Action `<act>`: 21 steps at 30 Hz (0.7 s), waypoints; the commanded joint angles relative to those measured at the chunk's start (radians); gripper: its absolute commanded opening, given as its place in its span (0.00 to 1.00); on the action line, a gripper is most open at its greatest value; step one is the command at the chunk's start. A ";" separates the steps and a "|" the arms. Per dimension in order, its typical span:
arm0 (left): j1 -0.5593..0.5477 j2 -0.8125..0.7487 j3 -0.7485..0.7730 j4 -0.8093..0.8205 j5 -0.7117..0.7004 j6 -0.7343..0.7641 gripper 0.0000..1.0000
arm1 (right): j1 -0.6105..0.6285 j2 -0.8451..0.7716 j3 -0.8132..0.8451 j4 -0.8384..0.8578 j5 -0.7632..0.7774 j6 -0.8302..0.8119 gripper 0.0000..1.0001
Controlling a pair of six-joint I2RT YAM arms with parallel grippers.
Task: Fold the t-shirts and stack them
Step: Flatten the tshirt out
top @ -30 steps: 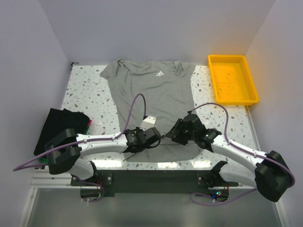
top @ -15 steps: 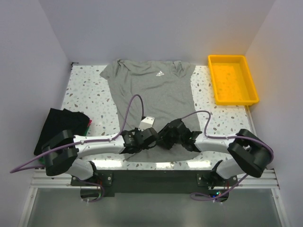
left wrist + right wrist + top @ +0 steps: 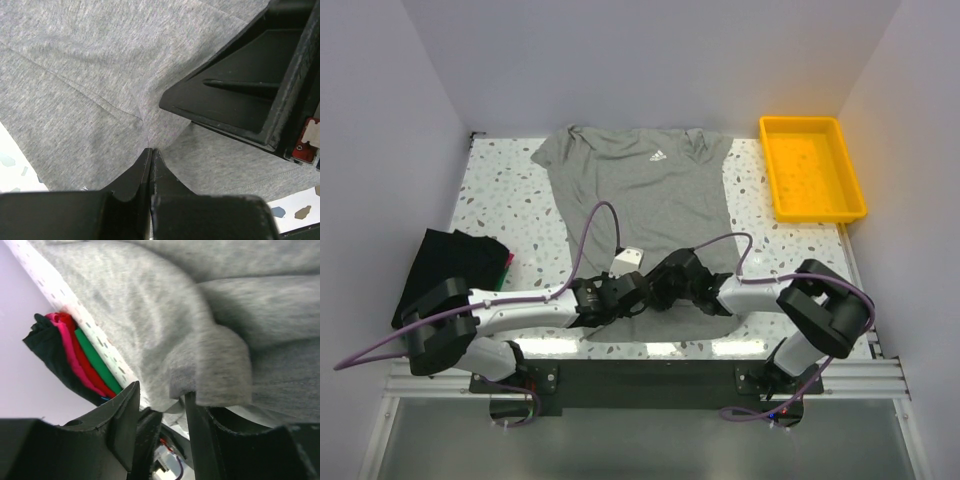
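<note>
At hem of grey t-shirt (image 3: 640, 195) | left claw (image 3: 151, 151) pinching it | right claw (image 3: 161, 394) nearer, apparently spread

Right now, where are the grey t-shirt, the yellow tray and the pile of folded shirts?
grey t-shirt (image 3: 660, 200): top view, the middle of its front.
yellow tray (image 3: 820, 215): top view, its near rim.
pile of folded shirts (image 3: 450, 262): top view, the black top layer.

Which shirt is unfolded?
The grey shirt, spread flat in the middle; the black shirt and others lie folded, stacked at left.
</note>
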 commanded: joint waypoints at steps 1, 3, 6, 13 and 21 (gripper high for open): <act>0.004 -0.032 -0.003 0.046 -0.005 0.004 0.00 | 0.009 -0.009 0.059 0.012 0.037 -0.005 0.44; 0.004 -0.030 0.000 0.052 -0.002 0.008 0.00 | 0.009 -0.006 0.075 0.003 0.034 -0.011 0.41; 0.004 -0.021 0.008 0.055 -0.002 0.011 0.00 | 0.018 -0.003 0.099 -0.029 0.028 -0.032 0.41; 0.004 -0.027 0.012 0.058 -0.005 0.013 0.00 | 0.021 0.023 0.104 -0.041 0.012 -0.066 0.41; 0.004 -0.038 0.003 0.058 -0.004 0.011 0.00 | 0.029 0.079 0.132 -0.044 -0.014 -0.085 0.37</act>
